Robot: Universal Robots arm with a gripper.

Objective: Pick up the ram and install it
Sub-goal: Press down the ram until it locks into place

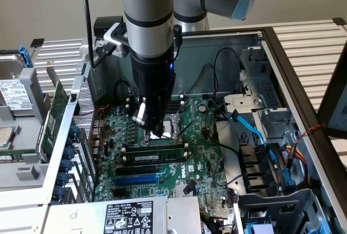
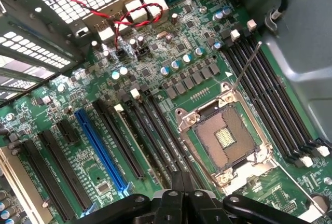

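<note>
While the gripper (image 1: 153,128) presses its closed jaws onto the memory stick (image 1: 157,150), an off-centre push could leave it unlatched — or tilt it in its slot.

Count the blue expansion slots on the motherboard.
1. The blue slot lies between black slots on the motherboard, off to one side of the CPU socket. The arm may hide others in the exterior view.

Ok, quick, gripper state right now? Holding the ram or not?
Gripper: fingers shut, low over the motherboard beside the CPU socket; they are not holding the ram.
</note>
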